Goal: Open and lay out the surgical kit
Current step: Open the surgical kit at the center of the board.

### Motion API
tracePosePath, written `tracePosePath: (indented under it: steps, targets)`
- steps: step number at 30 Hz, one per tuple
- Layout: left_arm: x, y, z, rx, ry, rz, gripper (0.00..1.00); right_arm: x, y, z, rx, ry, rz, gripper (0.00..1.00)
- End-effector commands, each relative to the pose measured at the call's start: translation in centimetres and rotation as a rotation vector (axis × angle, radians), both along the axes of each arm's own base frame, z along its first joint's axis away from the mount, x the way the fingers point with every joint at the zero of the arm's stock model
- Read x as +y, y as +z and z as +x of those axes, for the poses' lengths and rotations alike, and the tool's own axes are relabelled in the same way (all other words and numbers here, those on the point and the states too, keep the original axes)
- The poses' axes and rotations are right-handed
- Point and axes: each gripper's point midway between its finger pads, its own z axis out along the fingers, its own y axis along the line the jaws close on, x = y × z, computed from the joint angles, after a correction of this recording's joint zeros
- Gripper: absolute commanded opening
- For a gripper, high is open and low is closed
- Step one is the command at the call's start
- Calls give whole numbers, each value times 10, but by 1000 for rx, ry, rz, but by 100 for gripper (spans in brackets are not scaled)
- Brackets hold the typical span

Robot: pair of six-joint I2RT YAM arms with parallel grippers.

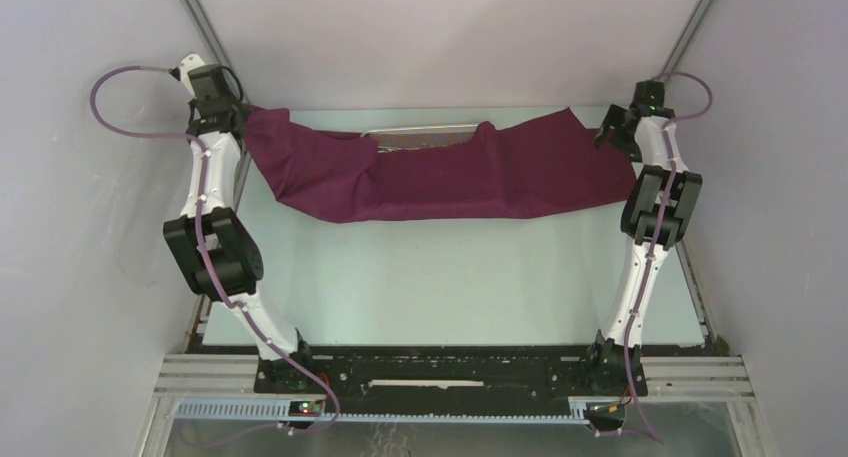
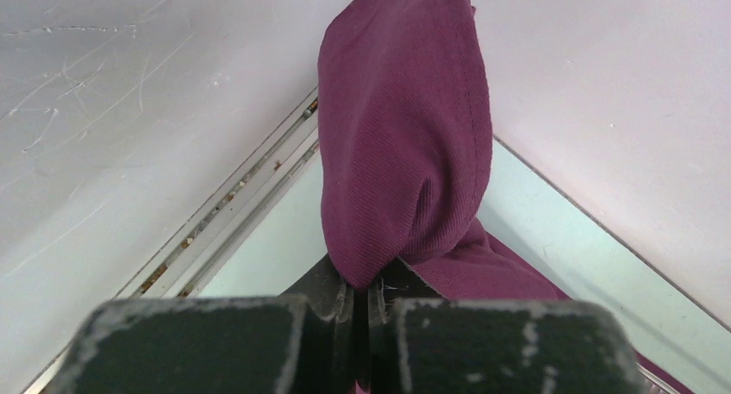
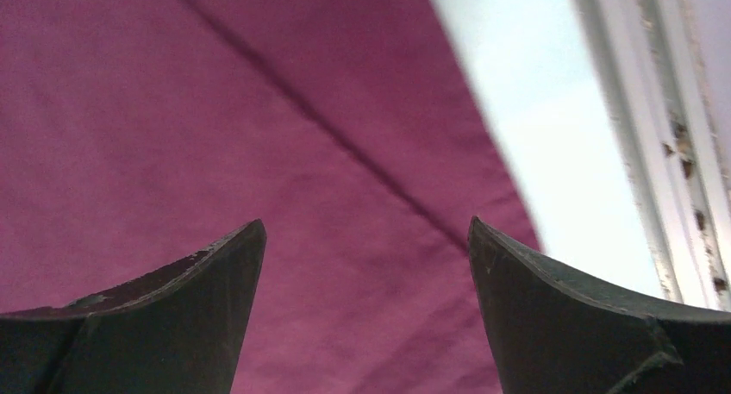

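The left gripper (image 2: 362,284) is pinching a corner of the cloth (image 1: 450,182), which is stretching from it towards the right gripper (image 3: 365,226). That one is hovering with fingers apart, just above the cloth. The tray (image 1: 425,131) is lying between the grippers, half covered.

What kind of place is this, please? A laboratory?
Probably a small robot test cell. Plain pale walls close in the table on three sides, the left arm and right arm are bolted to a metal frame at its near edge, and a maroon cloth spans the far side.
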Motion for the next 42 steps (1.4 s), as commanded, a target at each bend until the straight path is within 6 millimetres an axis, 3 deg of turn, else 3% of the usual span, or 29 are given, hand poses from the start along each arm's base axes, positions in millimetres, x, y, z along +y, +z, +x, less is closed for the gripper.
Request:
tracePosePath:
  steps: [1, 6, 20, 29, 33, 37, 40, 42]
  targets:
    - [7, 31, 2, -102, 14, 14, 3, 18, 24, 11, -21, 53, -45, 97]
    - [7, 32, 3, -103, 13, 14, 3, 20, 3, 4, 46, 36, -70, 97]
    - [5, 30, 4, -112, 11, -6, 3, 30, -19, -6, 168, 28, -48, 97]
    - [7, 30, 4, -113, 12, -7, 3, 54, -47, -17, 256, 44, -13, 89]
    - [6, 29, 5, -114, 11, -12, 3, 68, -59, -19, 279, 65, 9, 66]
    - [7, 26, 5, -107, 10, -11, 3, 76, -74, -21, 310, 68, 13, 27]
    - [7, 26, 5, -104, 12, -8, 3, 77, -73, -19, 301, 53, 16, 3]
    - [8, 26, 5, -104, 15, -5, 3, 74, -70, -18, 293, 35, 11, 0]
